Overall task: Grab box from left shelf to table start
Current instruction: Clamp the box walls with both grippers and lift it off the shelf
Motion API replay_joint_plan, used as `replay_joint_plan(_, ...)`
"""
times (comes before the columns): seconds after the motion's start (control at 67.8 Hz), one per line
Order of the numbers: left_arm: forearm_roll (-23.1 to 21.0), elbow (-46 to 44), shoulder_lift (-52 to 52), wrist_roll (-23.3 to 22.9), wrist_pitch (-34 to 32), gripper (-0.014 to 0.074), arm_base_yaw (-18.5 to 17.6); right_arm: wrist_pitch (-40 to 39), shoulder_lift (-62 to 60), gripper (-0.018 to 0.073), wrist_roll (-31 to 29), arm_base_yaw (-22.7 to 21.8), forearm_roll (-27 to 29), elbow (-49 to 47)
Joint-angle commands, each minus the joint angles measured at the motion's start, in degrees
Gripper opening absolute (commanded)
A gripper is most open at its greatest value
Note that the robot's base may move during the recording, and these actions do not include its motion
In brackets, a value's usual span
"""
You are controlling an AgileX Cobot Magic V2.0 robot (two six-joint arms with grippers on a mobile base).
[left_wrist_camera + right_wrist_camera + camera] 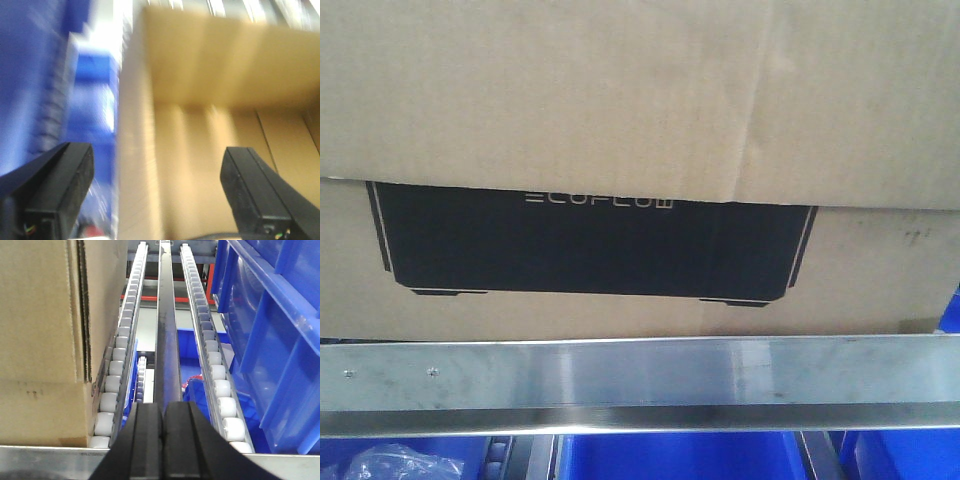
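Note:
The brown cardboard box [620, 120] with its black ECOFLOW panel fills the front view, resting on the left shelf behind the brushed-steel front rail [640, 375]. In the left wrist view my left gripper [157, 165] is open, its two black fingers [67, 175] set wide apart, with the box's left vertical edge [137, 165] between them; the picture is blurred. In the right wrist view my right gripper [163, 427] is shut with nothing in it, to the right of the box's corner [45, 340] and above the steel rail [45, 460]. The table is out of view.
Roller tracks [120, 355] run back along the shelf beside the box. A blue bin [272, 330] stands at the right, close to my right gripper. More blue bins [670, 458] sit below the rail, one with a clear plastic bag [390, 462].

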Motion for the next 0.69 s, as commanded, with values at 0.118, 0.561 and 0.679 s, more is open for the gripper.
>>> replay_joint_plan(0.118,-7.2,-2.5,5.5,4.6,-3.2,0.0422,-0.3,-5.2,-0.6,0.0057,-0.1,-0.2,-0.3,0.1)
replay_joint_plan(0.561,-4.3,-4.5,12.6,4.7,-2.7,0.0422,-0.3,-5.1,-0.6,0.0057,-0.1,-0.2,-0.3,0.1)
replay_joint_plan(0.679,-3.4,-7.4,14.4,4.7,1.0,0.0422,-0.3,-5.1,-0.6,0.0057,-0.1,-0.2,-0.3,0.1)
